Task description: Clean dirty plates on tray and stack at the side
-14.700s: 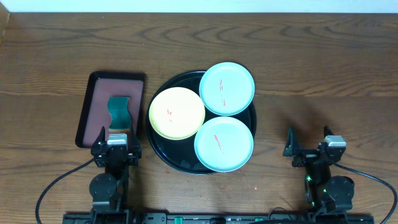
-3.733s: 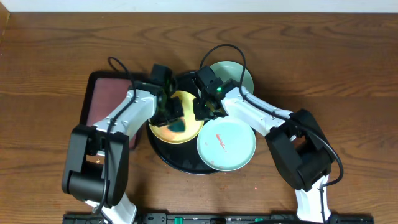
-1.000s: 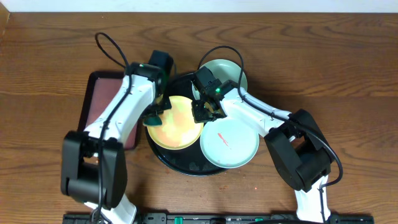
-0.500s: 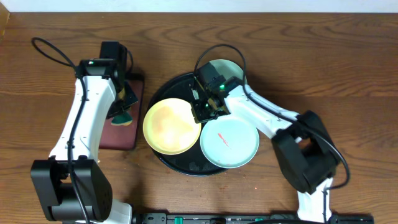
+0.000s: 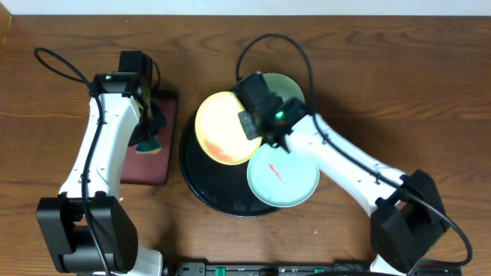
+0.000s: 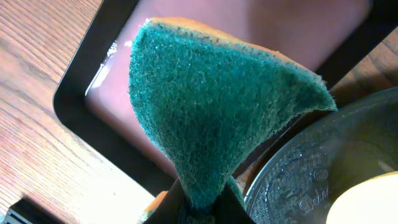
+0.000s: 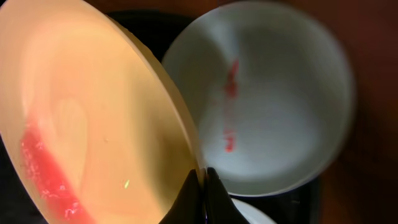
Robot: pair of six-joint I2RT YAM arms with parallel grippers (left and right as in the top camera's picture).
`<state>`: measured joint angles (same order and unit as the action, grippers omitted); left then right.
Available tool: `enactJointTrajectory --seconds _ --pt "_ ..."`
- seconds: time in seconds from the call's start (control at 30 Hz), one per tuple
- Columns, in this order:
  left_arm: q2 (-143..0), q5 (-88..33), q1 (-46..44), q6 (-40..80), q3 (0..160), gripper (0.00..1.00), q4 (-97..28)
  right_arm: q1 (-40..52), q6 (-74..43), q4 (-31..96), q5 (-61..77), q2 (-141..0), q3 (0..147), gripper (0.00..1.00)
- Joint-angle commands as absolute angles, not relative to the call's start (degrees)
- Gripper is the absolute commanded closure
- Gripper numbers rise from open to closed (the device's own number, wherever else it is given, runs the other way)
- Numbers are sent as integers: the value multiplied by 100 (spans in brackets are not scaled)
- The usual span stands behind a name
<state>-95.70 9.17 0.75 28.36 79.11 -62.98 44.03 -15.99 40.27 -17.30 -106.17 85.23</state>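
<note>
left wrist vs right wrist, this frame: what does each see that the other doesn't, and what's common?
Left wrist only: a green scouring sponge with an orange-yellow backing, pinched in the left end effector, over the rectangular black-rimmed tray with a reddish-brown inside.
Right wrist only: the right end effector shut on the rim of the tilted pale yellow round plate with its red smear, and a light teal round plate with red smears beneath.
Both: the large round black tray. Left wrist also catches what looks like a sliver of the yellow plate.

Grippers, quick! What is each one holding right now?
Left gripper: closed, pinching the green sponge.
Right gripper: closed on the rim of the yellow plate, holding it tilted.
</note>
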Motion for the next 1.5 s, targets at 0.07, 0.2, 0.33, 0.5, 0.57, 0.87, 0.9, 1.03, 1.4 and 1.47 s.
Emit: enactJointTrajectory --seconds 0.07,0.2,0.33,0.5,0.57,0.87,0.9,1.03,1.4,1.47 --pt "-9537 945 95 2751 8012 92 -6302 5061 -1205 4032 -4233 -10355 8632 99" --pt "-9535 945 95 2751 8012 93 -6296 5601 -1164 4029 -5817 -10350 8632 99" --pt "-9537 945 95 2751 8012 93 -6294 6047 -1166 3986 -7076 -10348 8632 99" --pt "-9537 945 95 2751 8012 93 -6292 6427 -1168 3920 -8396 -10337 8632 99" --pt "-9537 945 95 2751 8009 93 -6294 6499 -1168 3922 -8584 -10311 8632 99" --pt "-9537 945 95 2751 8009 93 -6294 6598 -1175 3951 -8300 -9974 8632 99" --pt "-9537 945 95 2751 8009 92 -6294 6587 -1175 3972 -8128 -9957 8630 99" --pt "-9537 945 95 2751 8009 93 -6294 6460 -1306 4187 -7006 -9942 8626 99" --pt "-9537 945 95 2753 8009 93 -6292 4965 -1798 4410 -2801 -9810 8621 99" --pt "-9537 945 95 2759 8009 93 -6292 4460 -1796 4335 -1962 -9675 8624 99"
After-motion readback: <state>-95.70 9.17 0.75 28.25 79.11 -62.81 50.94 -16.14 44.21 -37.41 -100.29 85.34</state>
